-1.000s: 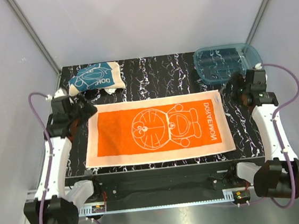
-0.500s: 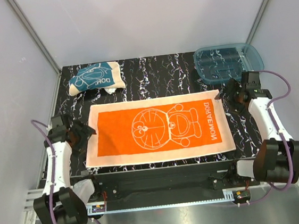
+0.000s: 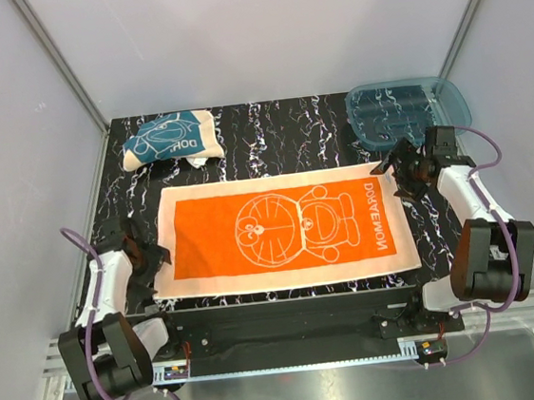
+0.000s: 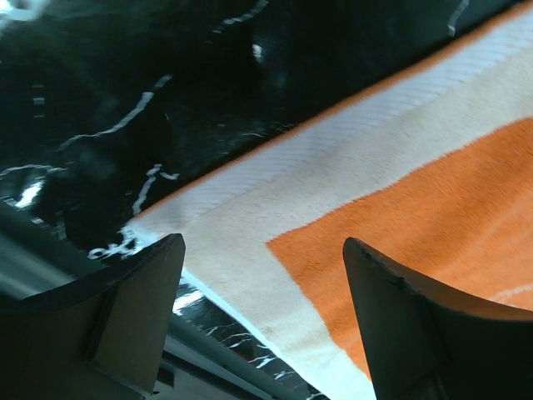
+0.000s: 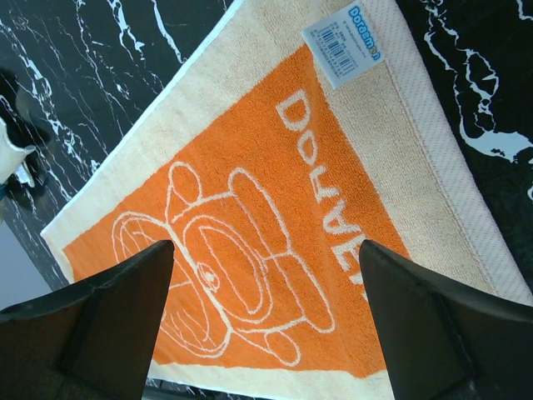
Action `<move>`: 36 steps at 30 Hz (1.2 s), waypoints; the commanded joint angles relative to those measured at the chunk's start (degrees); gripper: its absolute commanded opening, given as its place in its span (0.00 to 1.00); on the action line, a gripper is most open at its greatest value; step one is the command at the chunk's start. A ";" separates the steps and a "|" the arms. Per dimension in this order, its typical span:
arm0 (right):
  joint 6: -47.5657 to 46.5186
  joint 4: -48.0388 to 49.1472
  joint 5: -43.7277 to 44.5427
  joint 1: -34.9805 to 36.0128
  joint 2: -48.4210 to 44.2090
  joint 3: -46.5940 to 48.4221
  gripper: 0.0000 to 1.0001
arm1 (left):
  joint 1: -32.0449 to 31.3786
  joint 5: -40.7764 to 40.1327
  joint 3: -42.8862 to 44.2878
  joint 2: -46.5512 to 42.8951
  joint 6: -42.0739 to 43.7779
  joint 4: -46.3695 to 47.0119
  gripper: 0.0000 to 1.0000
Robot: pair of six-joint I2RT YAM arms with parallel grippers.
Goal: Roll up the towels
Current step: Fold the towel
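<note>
The orange towel (image 3: pixel 284 229) lies flat and spread on the black marble table (image 3: pixel 269 128), print side up. The teal towel (image 3: pixel 165 140) sits crumpled at the back left. My left gripper (image 3: pixel 152 263) is open and low at the orange towel's near left corner; the left wrist view shows that corner (image 4: pixel 250 225) between the fingers (image 4: pixel 400 317). My right gripper (image 3: pixel 393 170) is open above the towel's far right corner; its wrist view shows the print (image 5: pixel 250 250) and a paper tag (image 5: pixel 341 43).
A translucent blue plastic tray (image 3: pixel 406 109) stands at the back right corner, just behind the right gripper. The table's near edge (image 4: pixel 216 333) and metal rail run just past the towel's corner. Grey walls enclose the table.
The left gripper has moved from beside the teal towel toward me, down to the orange towel's near left corner. The right gripper has moved left over the far right corner.
</note>
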 commanded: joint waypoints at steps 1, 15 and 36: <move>0.10 2.43 -3.31 -0.10 0.53 0.30 1.00 | 0.14 -10.44 6.52 0.20 -0.67 -3.33 0.82; 0.36 3.93 -5.60 -0.02 2.64 0.57 1.00 | -6.71 -9.32 4.77 6.95 -5.05 -5.97 0.66; -1.92 2.52 -1.30 -0.10 3.60 0.39 1.00 | -9.71 -12.50 1.00 9.88 -2.42 2.99 0.27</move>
